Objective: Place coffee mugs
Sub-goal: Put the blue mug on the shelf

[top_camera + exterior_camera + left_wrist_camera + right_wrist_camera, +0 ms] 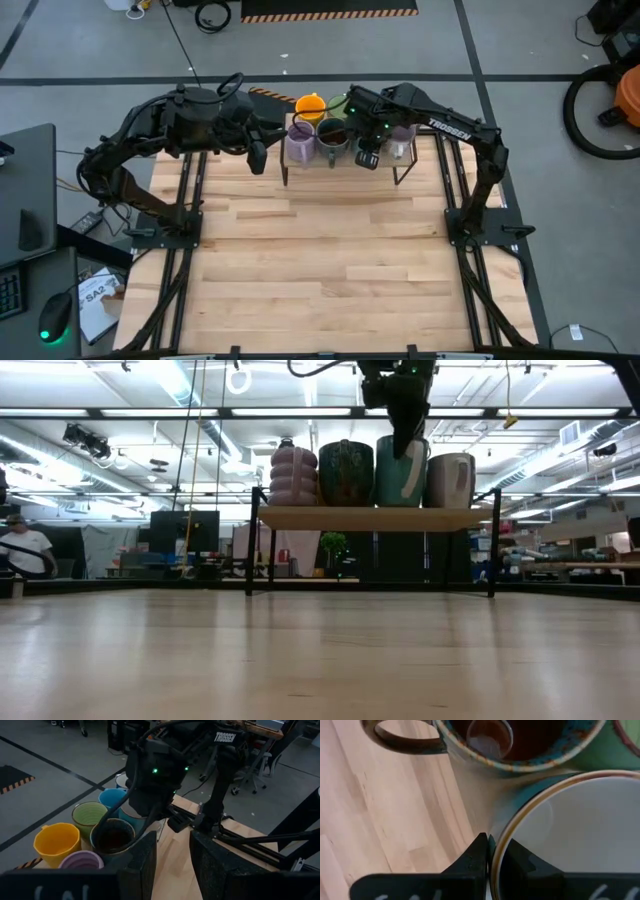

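The right gripper (487, 851) pinches the rim of an upright teal mug (560, 815), mouth up, on the shelf (375, 517) beside the dark mug (510, 745), whose handle lies level, while the left gripper (172, 865) waits nearby, fingers spread.

coffee mugs (372, 473) — upright, clustered on rack

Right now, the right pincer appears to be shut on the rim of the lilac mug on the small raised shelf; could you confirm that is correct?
Not quite. The right pincer is shut on a rim, but it is the rim of the blue mug, white inside, on the shelf, not the lilac mug, which stands untouched at the row's end. The right wrist view shows it.
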Available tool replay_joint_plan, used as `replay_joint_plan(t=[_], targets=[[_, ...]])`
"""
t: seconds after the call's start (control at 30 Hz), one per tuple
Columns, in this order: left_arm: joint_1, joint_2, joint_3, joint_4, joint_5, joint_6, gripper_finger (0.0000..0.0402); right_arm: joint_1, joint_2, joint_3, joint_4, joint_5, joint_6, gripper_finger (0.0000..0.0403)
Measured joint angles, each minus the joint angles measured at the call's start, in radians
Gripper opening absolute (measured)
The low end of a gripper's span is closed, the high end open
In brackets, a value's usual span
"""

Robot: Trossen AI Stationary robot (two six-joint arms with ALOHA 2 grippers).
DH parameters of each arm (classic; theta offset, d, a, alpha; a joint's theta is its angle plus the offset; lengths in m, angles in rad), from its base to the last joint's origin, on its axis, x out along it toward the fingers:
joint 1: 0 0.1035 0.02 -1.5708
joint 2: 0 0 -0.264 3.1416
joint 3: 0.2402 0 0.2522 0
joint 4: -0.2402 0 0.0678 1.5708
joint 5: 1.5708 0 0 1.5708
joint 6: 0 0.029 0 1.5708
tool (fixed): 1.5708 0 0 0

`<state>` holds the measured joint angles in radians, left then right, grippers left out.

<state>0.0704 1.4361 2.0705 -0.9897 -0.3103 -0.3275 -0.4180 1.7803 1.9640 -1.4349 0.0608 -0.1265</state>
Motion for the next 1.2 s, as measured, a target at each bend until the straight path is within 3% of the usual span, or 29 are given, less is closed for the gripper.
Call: replay_joint_plan(t=[0.5, 0.9, 1.2], targets=[[0.000, 0.000, 0.000, -0.001, 0.000, 0.001, 0.0123, -0.016, 0.002, -0.010, 0.013, -0.002, -0.016, 0.0063], [0.001, 0.000, 0.000, -0.003, 0.000, 0.002, 0.0123, -0.017, 0.002, -0.008, 0.023, 0.055, -0.017, 0.0129], [0.001, 0.000, 0.000, -0.009, 0.000, 0.036, 0.0123, -0.016, 0.002, 0.138, -0.016, 0.055, -0.003, 0.0149]])
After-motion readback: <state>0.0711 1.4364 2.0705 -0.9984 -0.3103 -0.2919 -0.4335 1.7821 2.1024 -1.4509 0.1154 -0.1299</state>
